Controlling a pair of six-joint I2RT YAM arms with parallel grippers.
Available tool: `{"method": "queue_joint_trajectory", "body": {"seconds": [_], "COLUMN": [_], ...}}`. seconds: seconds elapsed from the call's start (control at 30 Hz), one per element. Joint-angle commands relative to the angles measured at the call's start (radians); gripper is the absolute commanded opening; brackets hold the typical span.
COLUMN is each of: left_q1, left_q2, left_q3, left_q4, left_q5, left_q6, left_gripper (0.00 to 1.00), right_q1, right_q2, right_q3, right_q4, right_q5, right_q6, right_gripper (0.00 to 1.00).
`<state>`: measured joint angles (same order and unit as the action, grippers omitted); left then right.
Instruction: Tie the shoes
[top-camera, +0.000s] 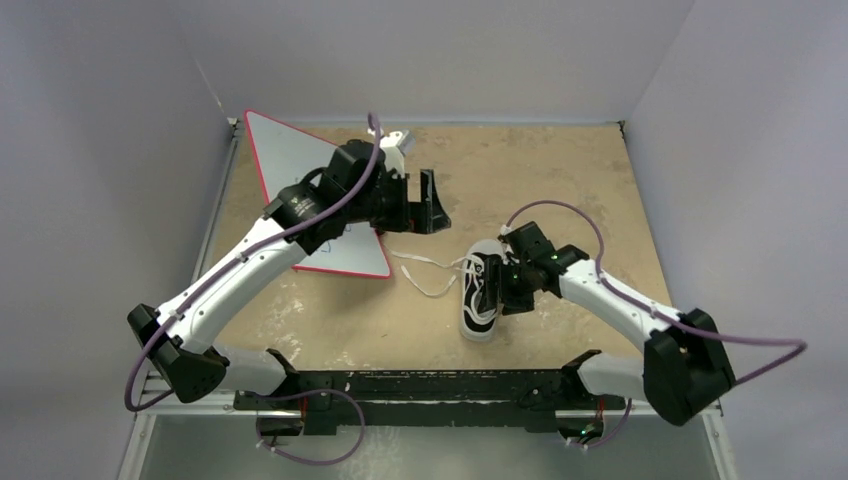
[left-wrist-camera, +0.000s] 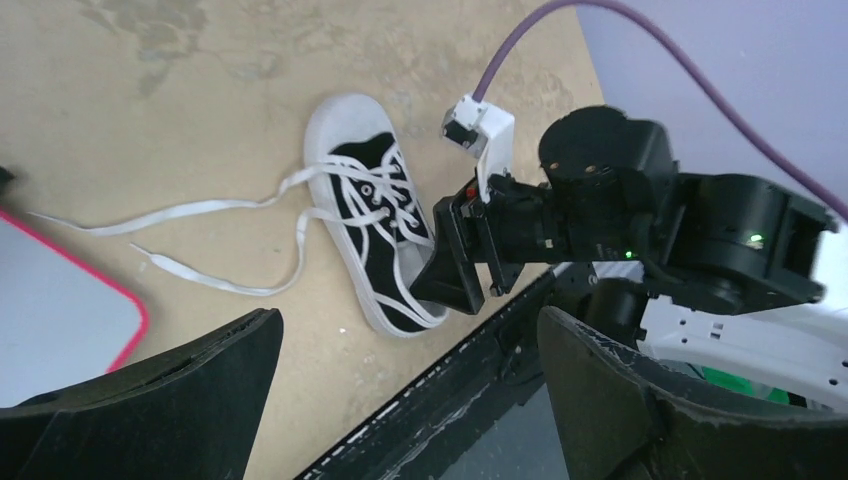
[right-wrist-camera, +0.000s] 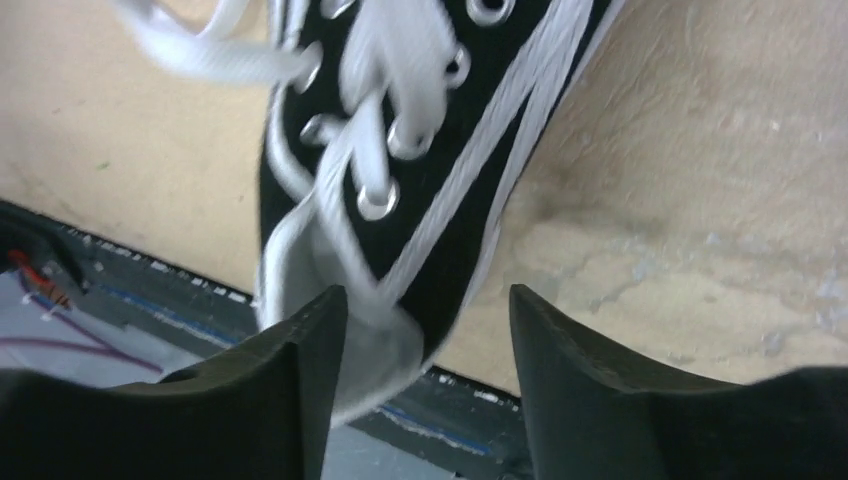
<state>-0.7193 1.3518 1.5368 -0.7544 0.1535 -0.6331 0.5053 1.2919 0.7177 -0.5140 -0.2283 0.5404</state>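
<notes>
The small black canvas sneaker (top-camera: 479, 293) with white stripes, rubber sole and toe cap lies upright just inside the middle of the bench's near edge, heel nearest that edge. Any lettering is too blurred to read. Its long white laces (top-camera: 428, 277) trail loose toward the left. The right gripper (top-camera: 503, 290) straddles the heel end, jaws apart. The left gripper (top-camera: 418, 210) hangs wide open and empty beside a red-rimmed white board (top-camera: 280, 160) in the far-left corner, which its arm partly covers.
</notes>
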Motion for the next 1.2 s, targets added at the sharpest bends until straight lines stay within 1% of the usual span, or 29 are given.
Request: {"method": "queue_joint_trajectory", "body": {"seconds": [0.0,0.07,0.17,0.23,0.33,0.47,0.53,0.6,0.67,0.73,0.77,0.83,0.93,1.0,1.07,1.13,1.17], "left_q1": [-0.070,-0.107,-0.155,-0.181,-0.187,-0.187,-0.188,-0.186,-0.184,-0.184,-0.184,-0.185,-0.184,-0.183,-0.182,-0.182,-0.181], "left_q2": [-0.029,-0.026,-0.004,0.016,0.039,0.018,-0.011,-0.034,-0.025,-0.012,-0.015,-0.021,-0.032,-0.043,-0.028,-0.020,-0.033], "left_q3": [-0.075,-0.107,-0.127,-0.129,-0.108,-0.061,-0.049,-0.042,0.000,0.027,0.034,0.052,0.069,0.065,0.112,0.166,0.171], "left_q4": [0.146,0.186,0.220,0.225,0.191,0.131,0.102,0.059,0.016,-0.011,-0.019,-0.028,-0.003,0.001,-0.039,-0.073,-0.080], "left_q5": [0.010,-0.009,-0.056,-0.080,-0.146,-0.277,-0.341,-0.403,-0.419,-0.410,-0.432,-0.461,-0.442,-0.469,-0.485,-0.488,-0.506], "left_q6": [-0.067,-0.091,-0.111,-0.110,-0.104,-0.082,-0.067,-0.069,-0.043,-0.005,0.000,-0.003,0.005,-0.010,-0.014,0.021,0.037], "left_gripper": [0.97,0.96,0.93,0.92,0.90,0.91,0.93,0.96,0.97,0.96,0.95,0.96,0.96,0.97,0.97,0.95,0.95], "right_q1": [0.001,-0.001,-0.042,-0.108,-0.203,-0.214,-0.211,-0.211,-0.202,-0.175,-0.161,-0.136,-0.066,-0.036,-0.017,0.014,0.034], "right_q2": [-0.149,-0.183,-0.178,-0.155,-0.094,0.070,0.150,0.231,0.282,0.308,0.324,0.385,0.491,0.551,0.583,0.613,0.636], "right_q3": [0.053,0.113,0.200,0.242,0.309,0.469,0.522,0.584,0.605,0.593,0.589,0.642,0.748,0.793,0.809,0.813,0.827], "right_q4": [-0.135,-0.201,-0.273,-0.276,-0.242,-0.223,-0.201,-0.213,-0.190,-0.141,-0.115,-0.120,-0.142,-0.156,-0.128,-0.082,-0.075], "right_q5": [-0.046,0.005,0.057,0.040,-0.002,-0.018,-0.045,-0.076,-0.140,-0.166,-0.185,-0.226,-0.167,-0.148,-0.163,-0.174,-0.155], "right_q6": [0.034,0.022,-0.021,-0.078,-0.155,-0.302,-0.341,-0.356,-0.367,-0.374,-0.372,-0.395,-0.457,-0.468,-0.478,-0.516,-0.533], "right_gripper": [0.69,0.76,0.81,0.80,0.80,0.77,0.75,0.71,0.69,0.69,0.69,0.69,0.68,0.67,0.66,0.66,0.66]}}
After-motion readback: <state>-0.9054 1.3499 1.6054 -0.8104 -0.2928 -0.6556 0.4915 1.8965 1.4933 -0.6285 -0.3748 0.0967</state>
